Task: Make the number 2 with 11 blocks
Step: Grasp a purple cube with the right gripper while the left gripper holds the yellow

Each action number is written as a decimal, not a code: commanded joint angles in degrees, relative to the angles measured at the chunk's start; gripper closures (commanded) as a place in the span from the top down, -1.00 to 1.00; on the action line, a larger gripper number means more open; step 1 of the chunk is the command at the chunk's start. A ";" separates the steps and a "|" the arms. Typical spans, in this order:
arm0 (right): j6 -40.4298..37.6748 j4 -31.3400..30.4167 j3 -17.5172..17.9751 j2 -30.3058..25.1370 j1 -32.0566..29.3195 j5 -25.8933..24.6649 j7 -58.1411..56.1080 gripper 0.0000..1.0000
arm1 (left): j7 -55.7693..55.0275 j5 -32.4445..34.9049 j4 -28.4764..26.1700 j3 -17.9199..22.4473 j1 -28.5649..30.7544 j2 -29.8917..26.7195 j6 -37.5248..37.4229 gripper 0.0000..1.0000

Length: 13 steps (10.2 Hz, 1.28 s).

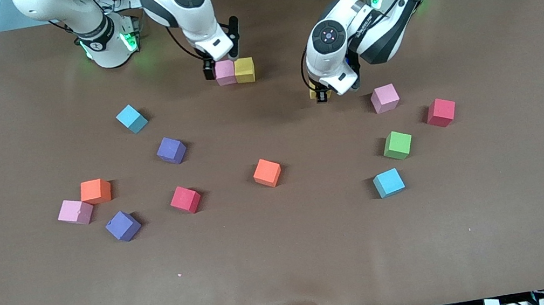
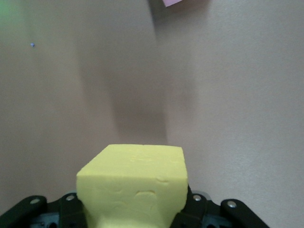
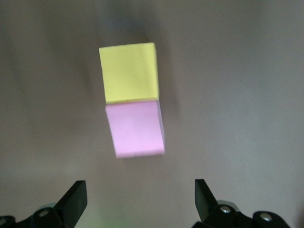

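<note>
A pink block [image 1: 225, 72] [image 3: 137, 129] and a yellow block [image 1: 244, 70] [image 3: 129, 72] sit touching side by side on the brown table [image 1: 289, 259], close to the robots' bases. My right gripper [image 1: 222, 56] [image 3: 140, 199] hangs open just over the pink block, nothing between its fingers. Over the table toward the left arm's end, my left gripper [image 1: 322, 95] is shut on a second yellow block [image 2: 133, 185]; that block fills the jaws in the left wrist view. Loose blocks lie scattered nearer the front camera.
Loose toward the right arm's end: cyan [image 1: 132, 118], purple [image 1: 171, 150], orange [image 1: 96, 191], pink [image 1: 75, 211], purple [image 1: 123, 225], red [image 1: 185, 199]. Mid-table: orange [image 1: 267, 173]. Toward the left arm's end: pink [image 1: 384, 98], red [image 1: 441, 112], green [image 1: 397, 145], cyan [image 1: 388, 182].
</note>
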 commanded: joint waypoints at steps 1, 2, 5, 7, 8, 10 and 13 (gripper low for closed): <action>-9.22 6.42 -6.05 -1.54 -4.81 -1.78 -5.54 1.00 | -3.10 -1.41 -1.20 -2.50 0.15 -1.14 0.06 -0.96; -9.40 7.21 -9.13 -1.45 -8.49 -2.15 -9.14 1.00 | -4.86 -1.50 -1.12 -3.04 -0.37 -0.61 0.76 -0.96; -8.87 13.00 -11.27 2.40 -20.19 -6.87 -13.74 1.00 | -13.73 -1.76 -0.85 -6.82 -3.78 1.40 6.55 -0.93; -3.98 14.94 -11.19 7.22 -27.56 -8.30 -18.36 1.00 | -18.21 -1.33 -0.59 -6.65 -8.97 4.12 9.63 -0.93; -3.43 19.04 -11.19 11.60 -30.74 -7.87 -23.62 1.00 | -19.02 -1.15 -0.50 -6.64 -10.30 5.96 10.69 -0.93; -3.42 25.91 -11.10 17.43 -36.64 -4.98 -27.54 1.00 | -20.25 -0.97 0.72 -6.30 -13.02 9.83 11.92 -0.92; -1.94 37.15 -11.10 26.21 -41.12 -1.39 -26.31 1.00 | -22.28 0.52 1.52 -2.17 -17.24 11.34 12.81 -0.89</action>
